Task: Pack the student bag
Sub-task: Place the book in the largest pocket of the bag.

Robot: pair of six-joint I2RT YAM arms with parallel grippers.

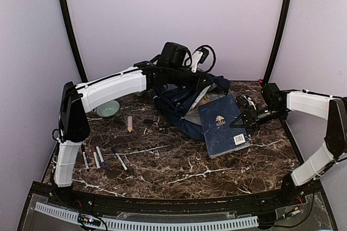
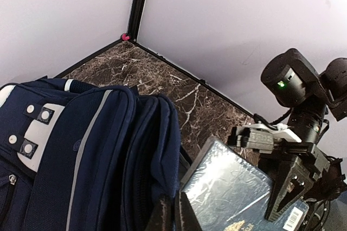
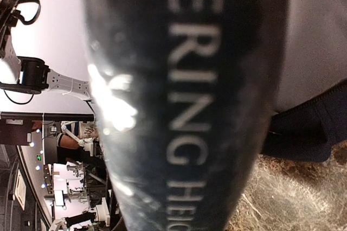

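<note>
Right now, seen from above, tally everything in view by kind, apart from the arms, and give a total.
Student bag: 1
Book: 1
Pens or markers: 4
Green bowl: 1
Pinkish stick: 1
Total: 8, leaving out small dark bits by the bag, too small to identify.

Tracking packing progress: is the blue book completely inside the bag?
No, most of the blue book sticks out of the student bag, clamped in the right gripper.
</note>
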